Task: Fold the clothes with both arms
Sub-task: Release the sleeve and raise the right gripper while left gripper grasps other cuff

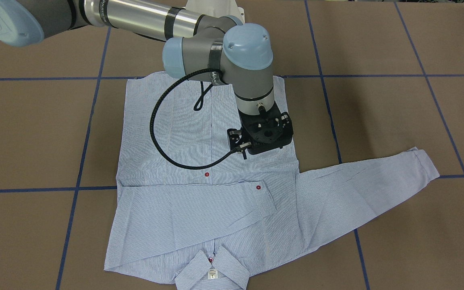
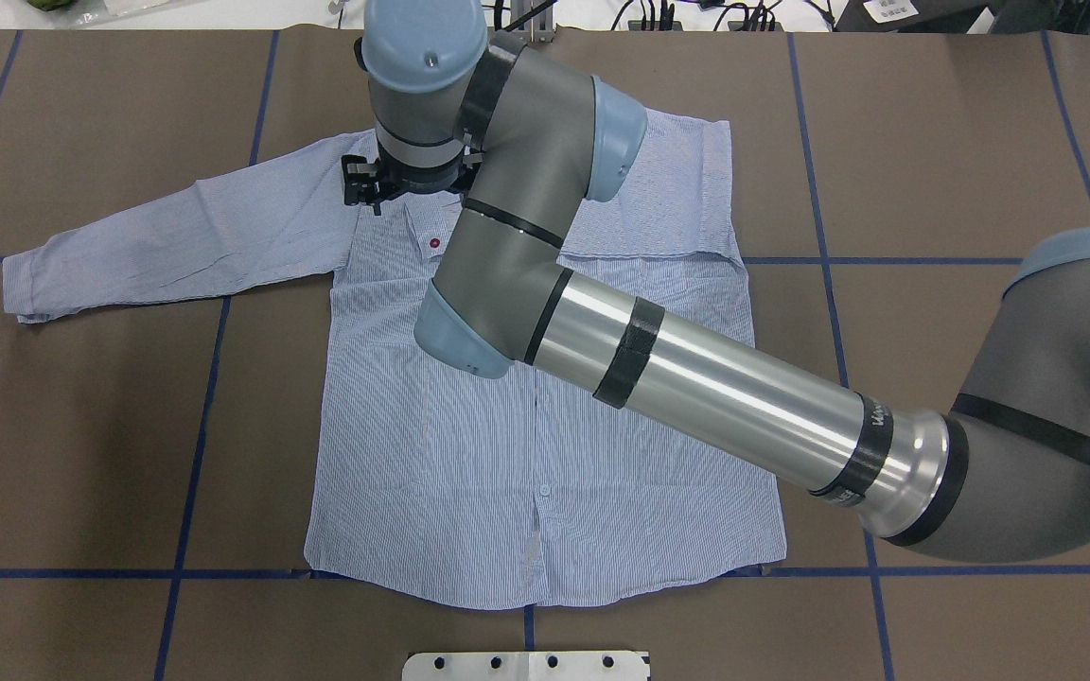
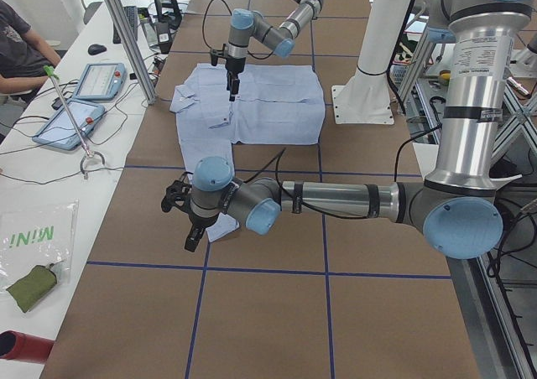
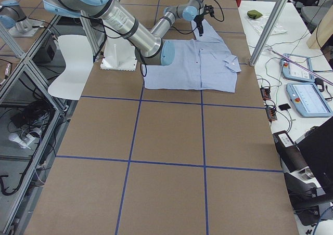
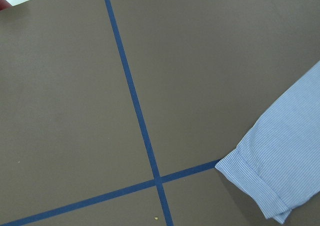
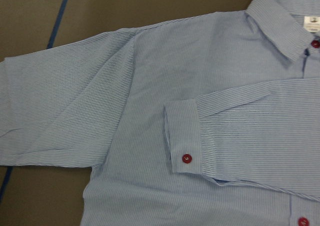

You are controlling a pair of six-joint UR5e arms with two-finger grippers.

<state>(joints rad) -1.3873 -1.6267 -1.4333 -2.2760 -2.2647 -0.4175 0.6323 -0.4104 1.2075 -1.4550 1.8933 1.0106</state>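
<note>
On the table (image 1: 34,133) the shirt (image 1: 167,121) lies flat, one folded sleeve (image 1: 191,205) across its front and the free sleeve (image 1: 369,181) stretched out. The right gripper (image 1: 262,137) hovers above the shirt, and the left gripper (image 3: 185,220) is near the cuff (image 5: 260,181). We cannot tell how wide either's jaws stand, but they hold nothing. We should pinch that cuff squarely, lift low and lay it straight across.

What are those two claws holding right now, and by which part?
Nothing, it seems. The shirt lies flat; the right gripper hangs above its front, and the left gripper is near the outstretched sleeve's cuff, no cloth lifted.
</note>
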